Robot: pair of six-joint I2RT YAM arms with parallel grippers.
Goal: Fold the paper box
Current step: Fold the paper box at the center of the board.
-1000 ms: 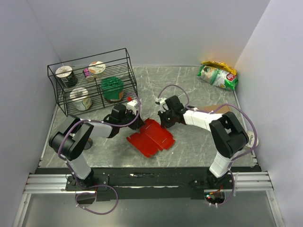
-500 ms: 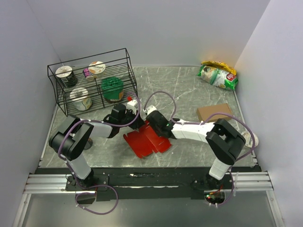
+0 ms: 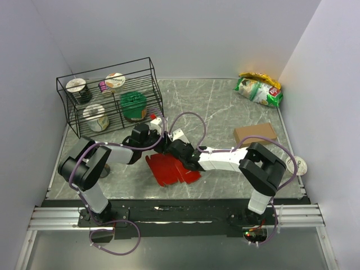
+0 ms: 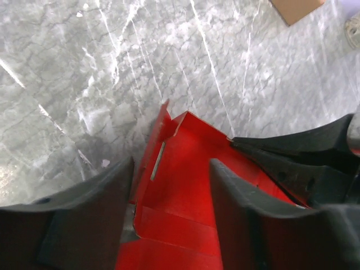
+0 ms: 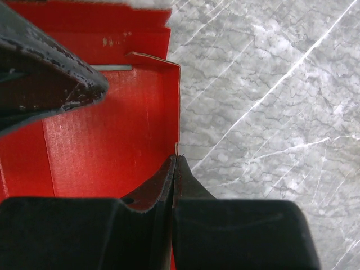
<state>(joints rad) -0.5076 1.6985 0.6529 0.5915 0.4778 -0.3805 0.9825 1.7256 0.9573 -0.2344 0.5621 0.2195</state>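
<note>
The paper box is a bright red creased card sheet lying on the marble table, partly under both arms. My right gripper is shut on the raised right edge of the box, the card pinched between its fingertips. My left gripper is open, its fingers standing over the red sheet with a raised flap at its far corner. In the top view the left gripper and right gripper meet at the sheet's far edge.
A black wire rack with cups and a green-lidded jar stands at the back left. A plain brown cardboard box lies to the right, a snack bag at the back right, a tape roll at the right edge.
My right arm has turned its gripper, which stays shut in about the same place. The red sheet has shifted slightly left. The left arm barely moved.
</note>
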